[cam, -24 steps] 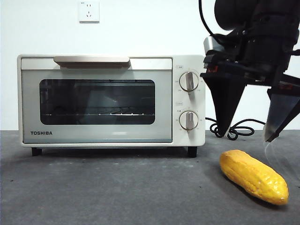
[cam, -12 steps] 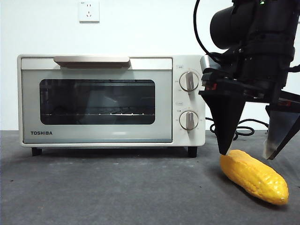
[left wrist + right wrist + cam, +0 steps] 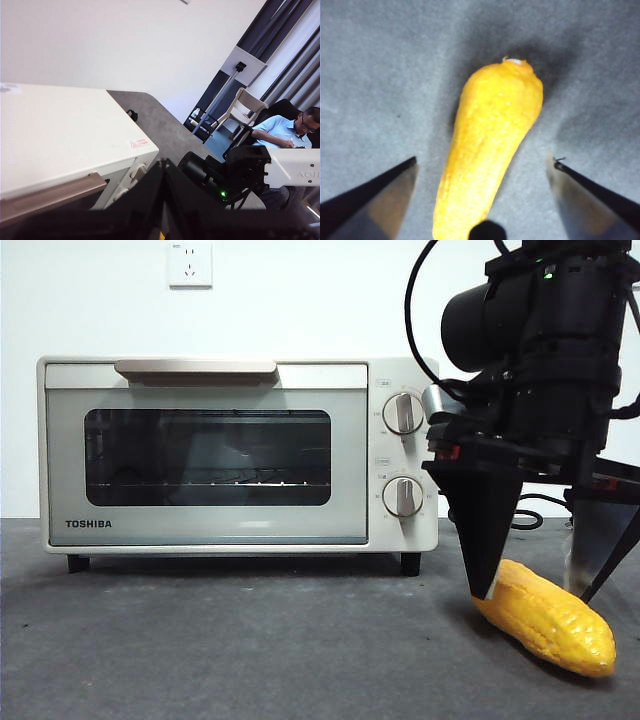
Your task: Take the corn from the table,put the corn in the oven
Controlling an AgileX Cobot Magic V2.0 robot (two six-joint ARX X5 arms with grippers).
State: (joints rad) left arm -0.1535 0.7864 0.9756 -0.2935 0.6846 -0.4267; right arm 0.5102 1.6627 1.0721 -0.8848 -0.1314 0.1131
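right of the oven [image 3: 238,453], the right tool [image 3: 535,590], spread wide, straddles the corn [image 3: 545,616] on the worktop [image 3: 230,650]; left tool's state unclear.

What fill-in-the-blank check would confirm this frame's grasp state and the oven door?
1. The right claw has its jaws ____ on either side of the corn.
2. The corn lies on the ____, not yet lifted.
3. The oven door is ____.
4. The left claw is up near the oven's ____ corner.

Missing words: open; table; closed; top
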